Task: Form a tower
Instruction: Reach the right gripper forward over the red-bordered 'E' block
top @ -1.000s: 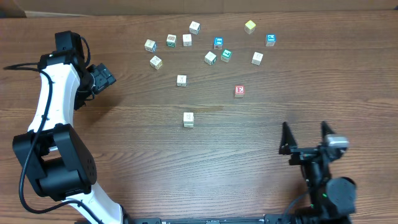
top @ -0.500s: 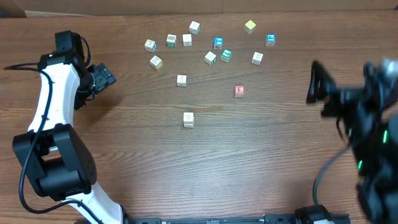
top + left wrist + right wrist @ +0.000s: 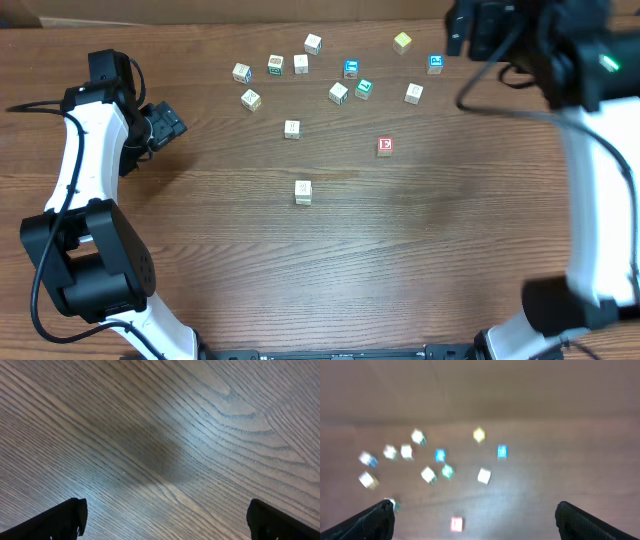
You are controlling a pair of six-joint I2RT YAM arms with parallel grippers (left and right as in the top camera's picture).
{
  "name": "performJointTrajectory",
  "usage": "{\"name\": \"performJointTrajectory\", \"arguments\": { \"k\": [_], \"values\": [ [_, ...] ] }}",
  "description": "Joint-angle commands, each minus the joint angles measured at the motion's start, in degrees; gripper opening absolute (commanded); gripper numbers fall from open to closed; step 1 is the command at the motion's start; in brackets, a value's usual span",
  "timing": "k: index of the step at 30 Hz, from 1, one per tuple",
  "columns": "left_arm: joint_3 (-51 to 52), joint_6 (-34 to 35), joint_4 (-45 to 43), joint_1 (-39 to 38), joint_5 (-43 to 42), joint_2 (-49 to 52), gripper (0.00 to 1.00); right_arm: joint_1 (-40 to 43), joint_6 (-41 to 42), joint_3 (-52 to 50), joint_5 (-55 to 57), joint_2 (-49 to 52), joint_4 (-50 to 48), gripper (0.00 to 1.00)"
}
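table (image 3: 400, 260): dark wood grain; every cube rests on it.
teal-green-topped cube (image 3: 364, 89): in the far scatter, just right of a pale cube (image 3: 339, 94) and near a blue cube (image 3: 350, 69). The overhead view cannot show whether other cubes are stacked under it. No gripper touches it.
other cubes: a yellow cube (image 3: 402, 42) and a second blue cube (image 3: 435, 64) lie at the far right of the scatter. A red cube (image 3: 385, 146) lies apart, nearer the table's middle. A lone pale cube (image 3: 303, 192) sits closest to centre, well apart from the rest.
left gripper (image 3: 168, 124): at the left side of the table, well away from all cubes. The wrist view shows both fingers (image 3: 65, 520) at the frame's lower corners with only bare wood between them. Jaws spread wide, holding nothing.
right gripper (image 3: 474, 510): its arm is blurred in the overhead view and reaches to the far right edge, beside the second blue cube. The wrist view looks down on the blurred scatter from high above, with finger tips at opposite lower corners. Jaws fully apart, nothing held.
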State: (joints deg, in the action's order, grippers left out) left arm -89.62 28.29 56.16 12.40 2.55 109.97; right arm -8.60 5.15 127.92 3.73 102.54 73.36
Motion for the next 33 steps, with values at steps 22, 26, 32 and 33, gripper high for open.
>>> {"name": "performJointTrajectory", "arguments": {
  "k": [22,26,32,33],
  "values": [
    [-0.5,-0.6,0.1,-0.2,0.0,0.3,1.00,-5.1,8.2,0.7,-5.7,29.1,11.3,0.61],
    [-0.5,-0.6,0.1,-0.2,0.0,0.3,1.00,-7.0,11.3,0.7,-5.7,32.3,11.2,0.64],
    [-0.5,-0.6,0.1,-0.2,0.0,0.3,1.00,-8.9,14.4,0.7,-5.9,36.2,11.2,0.64],
    [-0.5,-0.6,0.1,-0.2,0.0,0.3,1.00,-9.1,14.4,0.7,-5.9,36.8,11.2,0.65]
  ]
}}
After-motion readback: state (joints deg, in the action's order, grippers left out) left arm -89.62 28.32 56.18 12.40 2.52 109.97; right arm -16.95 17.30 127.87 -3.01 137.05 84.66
